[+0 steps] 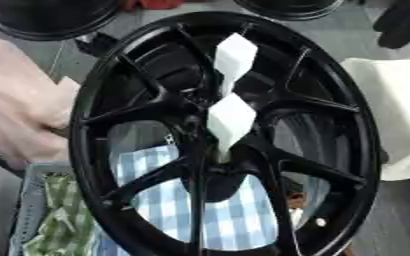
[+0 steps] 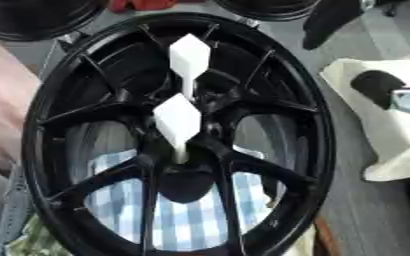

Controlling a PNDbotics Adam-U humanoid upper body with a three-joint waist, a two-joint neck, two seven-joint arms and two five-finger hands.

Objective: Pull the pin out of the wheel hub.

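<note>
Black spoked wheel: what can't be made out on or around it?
Pin shafts under the two white diamond-shaped heads: partly hidden, both views.
Wheel's lower rim: cut off by bottom edge.
Pink shape, left eye view: too blurred to identify.
Dark shape, right eye view: cut by right edge.

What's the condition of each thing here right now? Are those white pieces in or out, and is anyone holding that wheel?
Wheel: tilted up facing the camera, a person's hand on its left rim.
Upper white pin: still stuck in the hub.
Lower white pin: still stuck in the hub.
Checked cloth: lying behind the spokes.
Robot's hands: one partly in view, right eye view.
</note>
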